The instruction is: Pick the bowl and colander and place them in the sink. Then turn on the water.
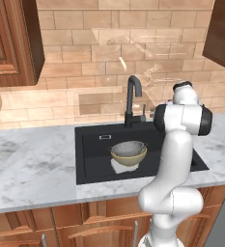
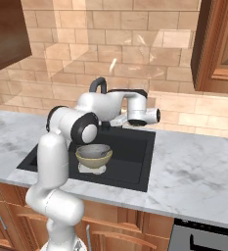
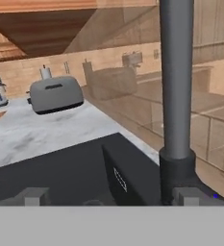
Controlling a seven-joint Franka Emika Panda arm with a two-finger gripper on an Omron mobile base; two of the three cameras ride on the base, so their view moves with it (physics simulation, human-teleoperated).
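Note:
The yellow-tan bowl [image 1: 128, 158] [image 2: 93, 159] rests inside the black sink [image 1: 92, 159] [image 2: 130, 157]. The grey speckled colander [image 1: 128, 147] [image 2: 93, 150] sits nested in the bowl. The dark curved faucet [image 1: 132, 96] [image 2: 99, 84] rises behind the basin. My gripper [image 3: 112, 197] hangs low at the back of the sink, open with nothing between its fingers. In the hand view the faucet's upright stem [image 3: 176, 91] stands just above the right fingertip [image 3: 190, 195]. In the left base view my own arm hides the hand.
White marble counter [image 1: 32, 164] [image 2: 193, 171] runs on both sides of the sink. A grey toaster [image 3: 55, 94] stands on the counter beyond the basin. Tan brick wall behind; wooden cabinets [image 1: 12, 38] [image 2: 218, 44] hang above.

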